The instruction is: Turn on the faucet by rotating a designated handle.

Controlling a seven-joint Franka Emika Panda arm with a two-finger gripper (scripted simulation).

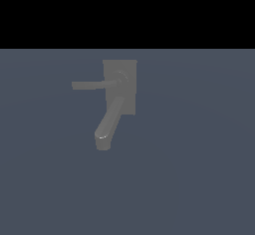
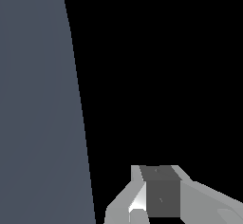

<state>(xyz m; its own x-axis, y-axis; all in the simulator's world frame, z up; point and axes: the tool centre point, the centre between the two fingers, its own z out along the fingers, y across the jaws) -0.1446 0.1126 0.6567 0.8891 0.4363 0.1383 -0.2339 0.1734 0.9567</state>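
Observation:
The faucet (image 1: 120, 74) is a dull grey fixture with a flat rectangular back plate, standing in the middle of the exterior view. Its thick curved spout (image 1: 108, 125) runs down from the plate and ends in a rounded tip. The handle (image 1: 89, 85), a thin straight bar, sticks out level from the round hub toward the exterior view's left. My gripper does not appear in the exterior view. In the wrist view only part of the gripper (image 2: 158, 190) shows at the frame's edge, pale grey with a dark pad, and nothing lies between the fingers. The faucet is out of the wrist view.
A flat blue-grey surface (image 1: 199, 169) lies under and around the faucet, ending at a black background. The wrist view shows a strip of the same surface (image 2: 38, 123) beside blackness.

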